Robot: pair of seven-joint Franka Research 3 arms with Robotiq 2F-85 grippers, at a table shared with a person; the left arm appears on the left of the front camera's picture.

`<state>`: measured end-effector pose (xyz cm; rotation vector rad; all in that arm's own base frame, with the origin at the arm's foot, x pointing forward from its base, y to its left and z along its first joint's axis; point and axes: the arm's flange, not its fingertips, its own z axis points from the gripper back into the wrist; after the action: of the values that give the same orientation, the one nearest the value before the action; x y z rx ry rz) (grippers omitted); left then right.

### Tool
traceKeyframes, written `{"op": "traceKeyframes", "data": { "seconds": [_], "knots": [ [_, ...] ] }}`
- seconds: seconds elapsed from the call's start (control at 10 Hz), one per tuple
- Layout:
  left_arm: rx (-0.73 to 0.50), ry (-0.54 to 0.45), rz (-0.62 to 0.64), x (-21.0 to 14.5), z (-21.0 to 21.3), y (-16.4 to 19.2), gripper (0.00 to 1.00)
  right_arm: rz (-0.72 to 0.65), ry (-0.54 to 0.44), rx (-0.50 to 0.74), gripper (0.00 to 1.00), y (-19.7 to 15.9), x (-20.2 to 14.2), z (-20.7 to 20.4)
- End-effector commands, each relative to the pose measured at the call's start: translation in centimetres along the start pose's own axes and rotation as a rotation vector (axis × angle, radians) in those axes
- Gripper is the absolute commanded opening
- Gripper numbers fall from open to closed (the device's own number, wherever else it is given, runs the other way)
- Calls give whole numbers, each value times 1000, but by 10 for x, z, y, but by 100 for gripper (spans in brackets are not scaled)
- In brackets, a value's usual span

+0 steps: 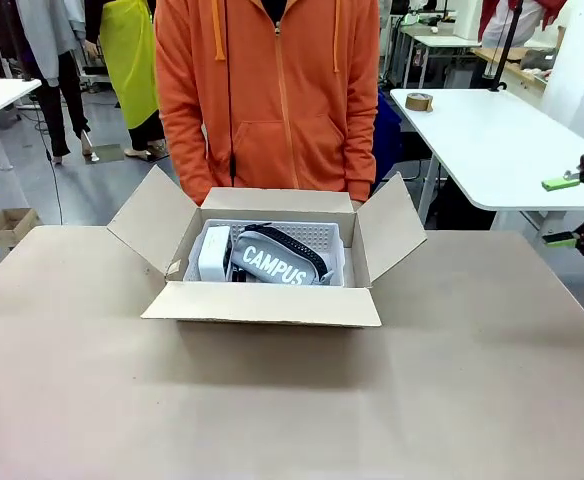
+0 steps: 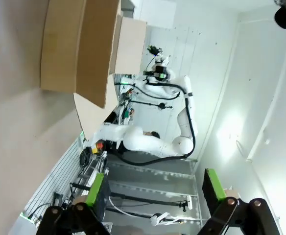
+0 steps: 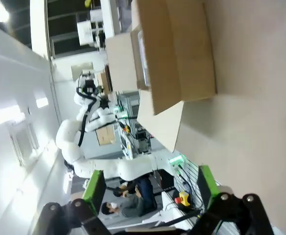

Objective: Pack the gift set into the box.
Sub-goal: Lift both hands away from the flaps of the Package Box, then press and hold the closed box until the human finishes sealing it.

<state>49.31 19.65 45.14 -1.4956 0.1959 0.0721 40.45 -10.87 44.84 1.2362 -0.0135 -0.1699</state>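
Front view: the gift set (image 1: 272,255) lies inside the box (image 1: 262,302), whose flaps are spread, on the tabletop (image 1: 272,400). It is well to the left of the right hand (image 1: 558,212), whose green pads stand apart. Left wrist view: the left hand (image 2: 153,191) is likewise open, with the box well beyond its fingertips.

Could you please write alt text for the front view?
An open brown cardboard box on the table holds the gift set, a white tray with a grey CAMPUS pouch. A person in an orange hoodie stands behind it; the right gripper hangs open at the right edge.
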Motion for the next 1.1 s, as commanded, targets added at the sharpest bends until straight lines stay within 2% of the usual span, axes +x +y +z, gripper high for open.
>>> {"op": "traceKeyframes", "data": {
  "seconds": [0.0,1.0],
  "knots": [
    [28,29,2,-8,-3,-9,100,37,40,-12,100,12,-4,6],
    [28,29,2,-8,-3,-9,100,37,40,-12,100,12,-4,6]
  ]
}}
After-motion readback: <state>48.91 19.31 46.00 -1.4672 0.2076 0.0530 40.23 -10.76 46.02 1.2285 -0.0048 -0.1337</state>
